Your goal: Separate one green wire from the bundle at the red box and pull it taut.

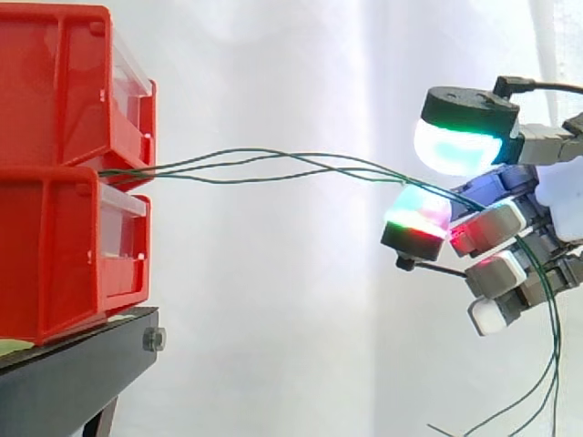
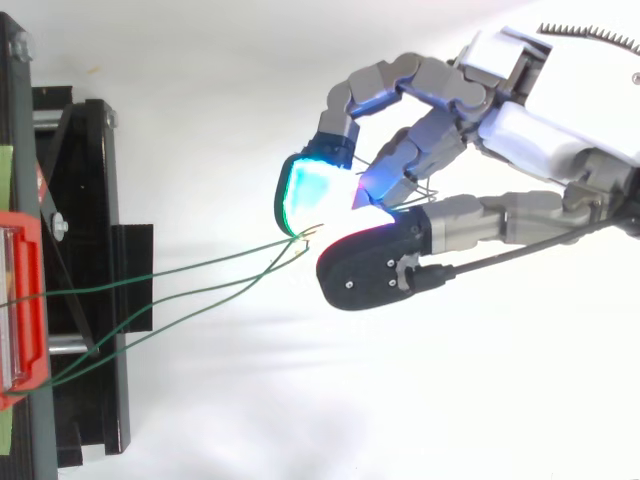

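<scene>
Green wires [image 1: 310, 165], side view: three thin strands are seen leaving the seam between the two stacked bins of the red box [image 1: 55, 109]. They run roughly level toward the right, wavy and crossing one another, and are not yet drawn straight.
Hand [image 1: 510, 228], side view: it is placed at the right, well apart from the red box, with its fingers curled. The strands are taken in between an upper pad [image 1: 453, 146] glowing green and white and a lower pad [image 1: 417, 217] glowing green and red, and they lie across the top of the lower one.
Loose ends, side view: past the hand the strands are let hang downward near the right edge.
Support, side view: the red box is carried on a black stand [image 1: 73, 373].
Green wires [image 2: 170, 268], top view: the strands are spread apart at the red box [image 2: 20, 300] and are drawn together to one spot at the fingertips.
Hand [image 2: 540, 140], top view: a cyan pad [image 2: 303, 195] and the thumb are closed toward each other, with the strands pinched where they meet.
Deciding relation: the wires' long axis is laid from box to hand, so a tightening pull is judged to go straight away from the box.
Separation: all three strands appear gathered at the pinch. Whether only one is truly held cannot be told.
</scene>
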You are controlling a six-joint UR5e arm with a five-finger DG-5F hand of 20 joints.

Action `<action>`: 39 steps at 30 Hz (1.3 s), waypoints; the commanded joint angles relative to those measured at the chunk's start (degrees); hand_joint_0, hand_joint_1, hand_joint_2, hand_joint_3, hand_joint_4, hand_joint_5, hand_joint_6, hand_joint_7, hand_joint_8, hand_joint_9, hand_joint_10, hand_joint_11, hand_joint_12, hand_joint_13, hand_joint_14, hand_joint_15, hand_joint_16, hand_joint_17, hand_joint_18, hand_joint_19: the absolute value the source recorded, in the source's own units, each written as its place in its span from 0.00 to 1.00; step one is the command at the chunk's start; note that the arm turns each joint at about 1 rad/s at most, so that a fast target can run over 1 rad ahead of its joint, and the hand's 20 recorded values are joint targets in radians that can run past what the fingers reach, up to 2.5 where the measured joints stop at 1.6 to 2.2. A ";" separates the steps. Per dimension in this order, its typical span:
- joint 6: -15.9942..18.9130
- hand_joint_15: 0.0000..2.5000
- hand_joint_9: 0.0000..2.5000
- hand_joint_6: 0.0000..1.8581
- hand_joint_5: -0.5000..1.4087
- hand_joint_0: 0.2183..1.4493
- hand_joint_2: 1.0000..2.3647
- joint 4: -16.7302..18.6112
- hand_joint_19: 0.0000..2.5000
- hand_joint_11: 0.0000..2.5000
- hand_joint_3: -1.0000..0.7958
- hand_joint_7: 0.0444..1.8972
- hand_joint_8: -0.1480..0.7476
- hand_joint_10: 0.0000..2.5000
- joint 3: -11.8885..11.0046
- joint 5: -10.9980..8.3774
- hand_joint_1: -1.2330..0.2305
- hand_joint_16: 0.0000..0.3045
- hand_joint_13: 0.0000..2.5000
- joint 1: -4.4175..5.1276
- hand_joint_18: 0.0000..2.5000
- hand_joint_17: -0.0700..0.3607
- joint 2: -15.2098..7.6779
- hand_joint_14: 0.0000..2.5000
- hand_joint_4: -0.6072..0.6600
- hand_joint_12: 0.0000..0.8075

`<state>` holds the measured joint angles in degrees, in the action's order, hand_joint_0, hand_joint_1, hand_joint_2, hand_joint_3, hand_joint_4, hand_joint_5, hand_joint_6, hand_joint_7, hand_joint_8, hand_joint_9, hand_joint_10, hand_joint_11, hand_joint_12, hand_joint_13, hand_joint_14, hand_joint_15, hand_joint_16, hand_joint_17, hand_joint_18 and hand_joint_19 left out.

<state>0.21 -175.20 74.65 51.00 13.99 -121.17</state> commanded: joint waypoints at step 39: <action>-0.21 0.41 0.45 0.49 0.16 0.42 0.00 0.38 0.29 0.58 0.28 0.49 0.46 0.00 0.06 -0.02 0.21 0.17 0.39 0.16 0.28 0.44 -0.03 0.01 0.57 0.46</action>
<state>0.06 -174.82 74.69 50.98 14.09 -121.15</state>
